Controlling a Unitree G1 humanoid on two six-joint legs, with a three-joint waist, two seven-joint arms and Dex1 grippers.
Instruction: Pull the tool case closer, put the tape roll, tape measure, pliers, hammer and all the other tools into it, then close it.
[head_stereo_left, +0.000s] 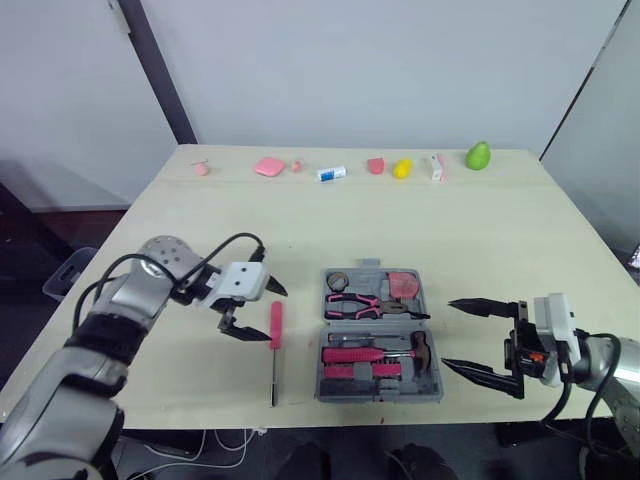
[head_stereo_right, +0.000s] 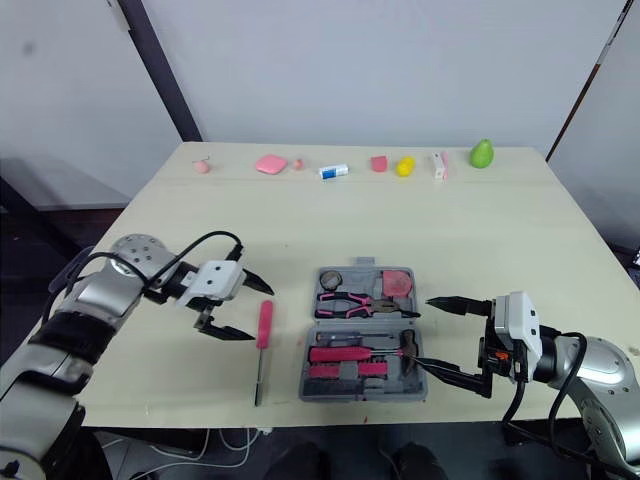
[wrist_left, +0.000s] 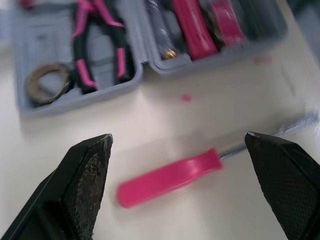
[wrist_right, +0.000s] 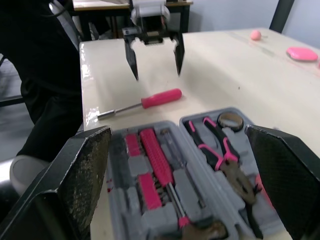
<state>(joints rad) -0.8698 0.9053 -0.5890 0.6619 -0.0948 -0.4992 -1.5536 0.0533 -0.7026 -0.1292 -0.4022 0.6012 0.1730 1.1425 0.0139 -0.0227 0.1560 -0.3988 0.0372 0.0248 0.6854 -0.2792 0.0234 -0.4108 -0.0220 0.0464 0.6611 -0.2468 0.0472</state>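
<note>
The grey tool case (head_stereo_left: 432, 318) lies open near the table's front edge. In it are a tape roll (head_stereo_left: 337, 281), pink-handled pliers (head_stereo_left: 355, 303), a pink tape measure (head_stereo_left: 404, 285) and a pink-handled hammer (head_stereo_left: 350, 354). A pink screwdriver (head_stereo_left: 275, 335) lies on the table just left of the case, its shaft pointing toward the front edge. My left gripper (head_stereo_left: 277, 316) is open, its fingers straddling the screwdriver's handle from the left, a little above the table. To the case's right my right gripper (head_stereo_left: 447, 333) is open and holds nothing, its tips pointing at the case.
Small items line the table's far edge: a pink ball (head_stereo_left: 202, 168), a pink pad (head_stereo_left: 269, 166), a blue-and-white tube (head_stereo_left: 331, 173), a red piece (head_stereo_left: 375, 165), a yellow piece (head_stereo_left: 402, 168), a white box (head_stereo_left: 437, 167) and a green pear (head_stereo_left: 478, 155). Bare tabletop (head_stereo_left: 330, 225) lies between.
</note>
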